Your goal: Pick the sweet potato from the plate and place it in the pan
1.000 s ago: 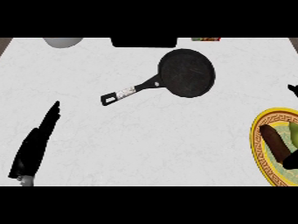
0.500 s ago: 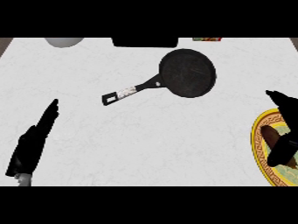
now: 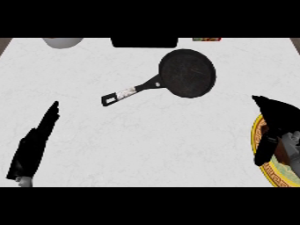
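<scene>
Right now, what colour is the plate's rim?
Yellow with a dark patterned band, on the plate, head view.

White, faintly marbled counter (image 3: 145,132) with brown wood-toned strips at both upper corners. Black round pan (image 3: 187,73), black handle with a pale silvery band near its end. Yellow plate (image 3: 262,132) edged with a dark red-brown key pattern on gold. Black left hand (image 3: 35,145) above a grey wrist. Black right hand (image 3: 281,121) over the plate, grey forearm below. Pale grey rounded bowl (image 3: 62,42) at the top edge, beside a black rectangular object (image 3: 144,42). Small red and green item (image 3: 206,39) nearby.
</scene>
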Controlling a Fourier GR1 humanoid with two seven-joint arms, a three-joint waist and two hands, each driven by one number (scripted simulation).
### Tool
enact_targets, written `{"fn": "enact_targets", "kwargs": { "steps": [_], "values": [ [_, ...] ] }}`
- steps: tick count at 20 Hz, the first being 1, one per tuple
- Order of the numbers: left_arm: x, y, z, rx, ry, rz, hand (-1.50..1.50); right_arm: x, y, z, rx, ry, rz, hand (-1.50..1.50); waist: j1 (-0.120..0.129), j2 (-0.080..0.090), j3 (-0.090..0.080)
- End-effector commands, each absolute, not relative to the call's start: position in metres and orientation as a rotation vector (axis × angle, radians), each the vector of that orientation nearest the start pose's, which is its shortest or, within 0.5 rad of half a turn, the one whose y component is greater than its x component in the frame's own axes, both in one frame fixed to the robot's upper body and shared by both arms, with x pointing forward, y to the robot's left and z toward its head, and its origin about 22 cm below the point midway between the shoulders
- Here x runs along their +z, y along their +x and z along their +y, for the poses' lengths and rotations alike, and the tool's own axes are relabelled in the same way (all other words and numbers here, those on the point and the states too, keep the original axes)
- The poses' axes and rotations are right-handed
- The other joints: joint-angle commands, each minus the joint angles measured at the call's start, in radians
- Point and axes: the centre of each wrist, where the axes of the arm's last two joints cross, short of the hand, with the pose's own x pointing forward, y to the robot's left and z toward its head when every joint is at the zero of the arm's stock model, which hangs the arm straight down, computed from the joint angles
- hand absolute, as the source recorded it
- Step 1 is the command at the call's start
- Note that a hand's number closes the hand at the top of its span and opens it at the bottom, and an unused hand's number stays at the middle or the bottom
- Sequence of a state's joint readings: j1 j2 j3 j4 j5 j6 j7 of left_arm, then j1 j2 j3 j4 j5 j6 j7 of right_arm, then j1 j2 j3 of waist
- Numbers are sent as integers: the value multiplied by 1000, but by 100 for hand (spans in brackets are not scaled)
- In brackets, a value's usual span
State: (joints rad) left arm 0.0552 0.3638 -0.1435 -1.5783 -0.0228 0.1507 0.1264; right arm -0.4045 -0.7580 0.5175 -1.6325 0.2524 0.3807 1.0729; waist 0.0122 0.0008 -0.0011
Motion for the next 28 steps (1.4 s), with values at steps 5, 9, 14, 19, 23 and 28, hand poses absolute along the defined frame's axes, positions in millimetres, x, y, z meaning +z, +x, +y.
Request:
{"fn": "enact_targets", "kwargs": {
  "steps": [5, 9, 14, 19, 23, 28],
  "values": [
    [22, 227, 287, -250, 338, -1386, 0, 87, 290, -248, 1129, -1000, -281, -150, -6, -2, 1],
    [7, 232, 293, -257, 329, -1382, 0, 82, 300, -246, 1128, -991, -247, -150, -8, 1, 0],
    [1, 216, 281, -257, 340, -1385, 0, 69, 289, -258, 1110, -997, -212, -150, -13, -3, 1],
    [15, 214, 284, -250, 351, -1376, 0, 59, 284, -254, 1112, -996, -209, -150, -9, -4, 1],
    [22, 233, 291, -266, 345, -1358, 0, 66, 286, -257, 1121, -998, -196, -150, -16, -2, 1],
    [23, 230, 288, -268, 339, -1385, 0, 44, 289, -266, 1116, -1016, -195, -150, -11, -1, 1]
  ]
}}
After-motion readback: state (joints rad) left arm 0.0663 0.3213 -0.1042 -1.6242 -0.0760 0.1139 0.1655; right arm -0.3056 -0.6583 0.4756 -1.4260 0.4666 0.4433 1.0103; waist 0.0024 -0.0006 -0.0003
